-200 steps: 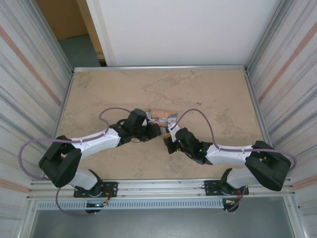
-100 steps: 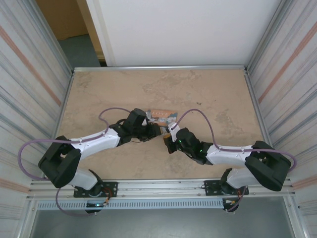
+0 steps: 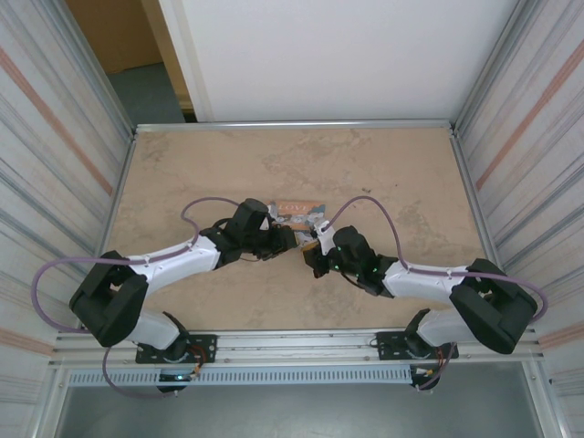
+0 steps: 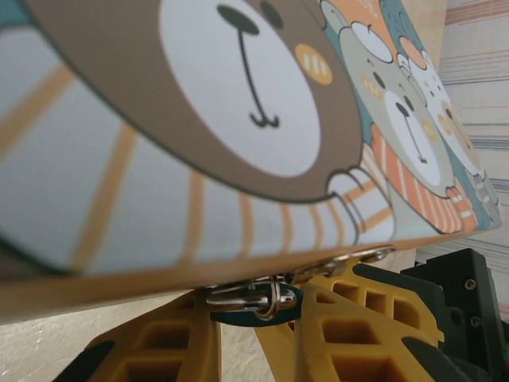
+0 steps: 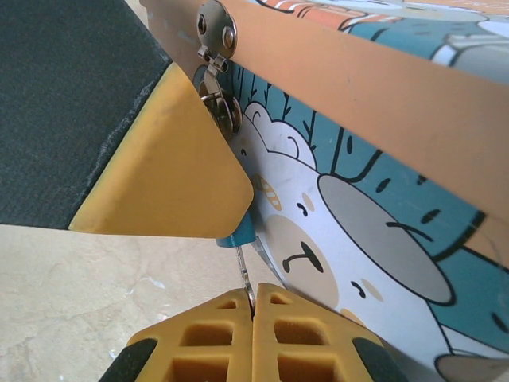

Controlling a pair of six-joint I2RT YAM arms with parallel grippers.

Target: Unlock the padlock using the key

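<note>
Small silver-shackled blue padlock [image 4: 253, 312] hung at hasp of bear-printed tin box [image 4: 199, 119], clamped in left pincer [image 4: 250, 338]. Right pincer [image 5: 253, 306] pinched tight on thin metal key [image 5: 243, 274], tip reaching padlock underside. Risk: off-axis twist could bend key, or key could slip in grip.

The left gripper [image 3: 292, 239] and right gripper [image 3: 312, 247] meet near the table's [image 3: 392, 164] centre, left at nine o'clock of right; the printed tin [image 3: 299, 210] lies just at their twelve o'clock.
</note>
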